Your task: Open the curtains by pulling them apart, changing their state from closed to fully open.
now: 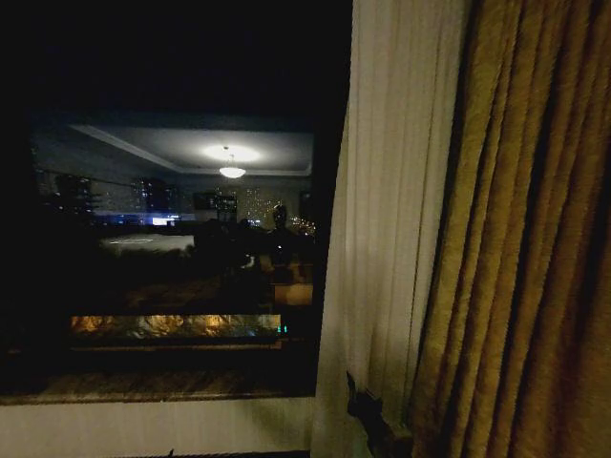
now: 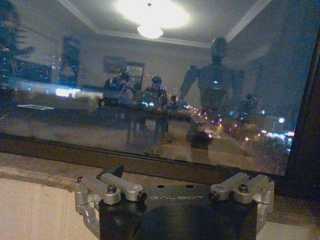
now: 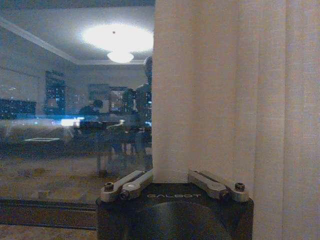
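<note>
Nearest to us, our right gripper (image 3: 172,175) sat low against the free edge of the sheer curtain (image 3: 200,90), its jaws drawn in narrow with the fabric's edge running down between them, so we judged it was holding that edge, though the contact itself was hidden behind the gripper body. In the head view the same gripper (image 1: 368,410) showed at the curtain's lower part, near the sill. The curtain (image 1: 391,210) hung with its long axis vertical, its pleats falling straight down, and it lay gathered toward our right side, just beside the heavy gold drape (image 1: 525,239). That put the fabric directly ahead of the right jaws and on the right arm's side; any further pull, we judged, would have to run sideways, across the pleats and not along them. Our left gripper (image 2: 175,192) was apart from any fabric, facing the window glass (image 2: 150,90) above the stone sill (image 2: 45,167), its jaws spread wide and holding nothing. Beyond, the glass (image 1: 181,229) stood uncovered, reflecting a lit room.
</note>
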Controlling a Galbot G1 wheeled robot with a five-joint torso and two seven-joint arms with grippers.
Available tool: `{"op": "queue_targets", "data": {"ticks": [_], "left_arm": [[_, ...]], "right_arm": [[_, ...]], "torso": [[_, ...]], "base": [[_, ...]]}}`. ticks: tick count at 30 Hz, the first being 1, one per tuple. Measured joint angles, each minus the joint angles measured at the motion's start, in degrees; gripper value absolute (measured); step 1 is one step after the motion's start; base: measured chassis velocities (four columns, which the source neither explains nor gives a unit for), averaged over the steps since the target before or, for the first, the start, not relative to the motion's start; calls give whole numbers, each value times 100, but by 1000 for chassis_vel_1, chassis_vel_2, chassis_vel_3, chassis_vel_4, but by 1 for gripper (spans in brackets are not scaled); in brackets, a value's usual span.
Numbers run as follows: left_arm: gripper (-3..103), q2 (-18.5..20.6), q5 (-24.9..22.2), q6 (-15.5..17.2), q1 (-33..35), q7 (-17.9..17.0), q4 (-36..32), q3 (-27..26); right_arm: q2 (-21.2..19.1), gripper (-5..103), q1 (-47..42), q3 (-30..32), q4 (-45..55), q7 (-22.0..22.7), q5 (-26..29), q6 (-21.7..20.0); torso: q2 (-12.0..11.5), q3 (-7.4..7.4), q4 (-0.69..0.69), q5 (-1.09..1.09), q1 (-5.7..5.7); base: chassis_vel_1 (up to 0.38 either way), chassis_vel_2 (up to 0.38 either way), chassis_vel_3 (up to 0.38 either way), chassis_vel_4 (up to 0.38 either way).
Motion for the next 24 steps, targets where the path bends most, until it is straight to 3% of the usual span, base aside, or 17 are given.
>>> {"op": "queue_targets", "data": {"ticks": [10,24], "left_arm": [[100,14,-8,-53,15,7,45,10],[100,78,-55,-91,11,12,105,-23]], "right_arm": [[0,0,-30,-33,-74,76,-46,202],[0,0,-32,-58,-116,119,-91,233]], "torso": [[0,0,-1,0,-1],[-2,1,-1,0,2]], "base": [[-7,16,13,-6],[-110,114,105,-112]]}}
